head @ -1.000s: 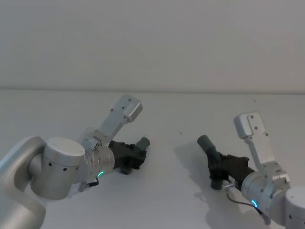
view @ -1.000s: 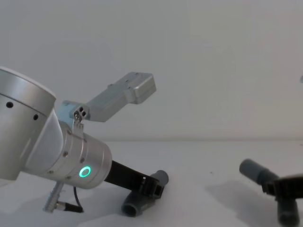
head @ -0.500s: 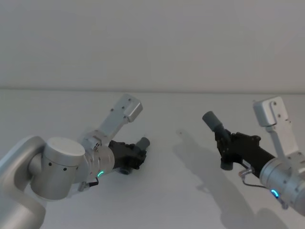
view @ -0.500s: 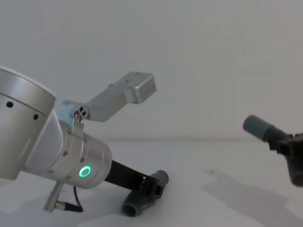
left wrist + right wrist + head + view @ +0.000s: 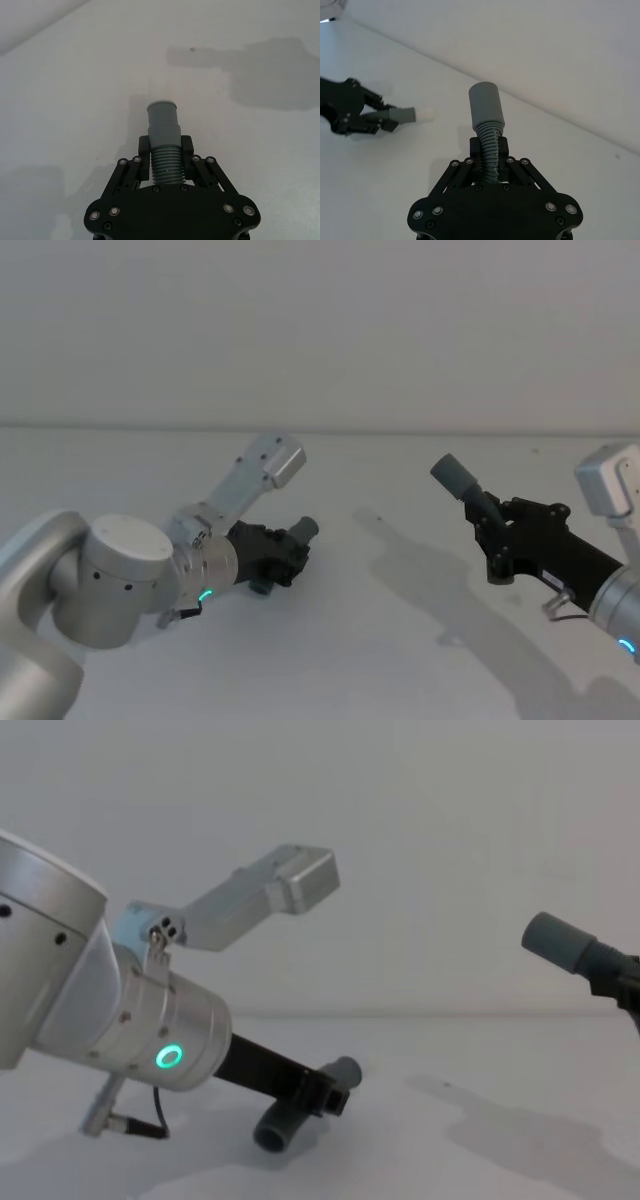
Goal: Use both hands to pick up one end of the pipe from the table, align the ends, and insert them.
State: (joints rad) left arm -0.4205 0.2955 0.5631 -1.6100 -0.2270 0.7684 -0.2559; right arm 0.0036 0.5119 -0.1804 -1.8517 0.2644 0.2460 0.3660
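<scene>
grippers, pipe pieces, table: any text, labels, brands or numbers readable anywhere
None: no word, label, brand, number or sign is readable.
The black two-fingered left gripper and right gripper carry plain screw heads, no markings.
The dark-grey ribbed left hose piece and right hose piece they grip, the white matte table and the silver cylindrical arm with its green ring light are unmarked.

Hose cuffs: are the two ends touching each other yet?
Apart. The head view shows the left hose piece low by the table and the right hose piece raised, with bare table between them.
</scene>
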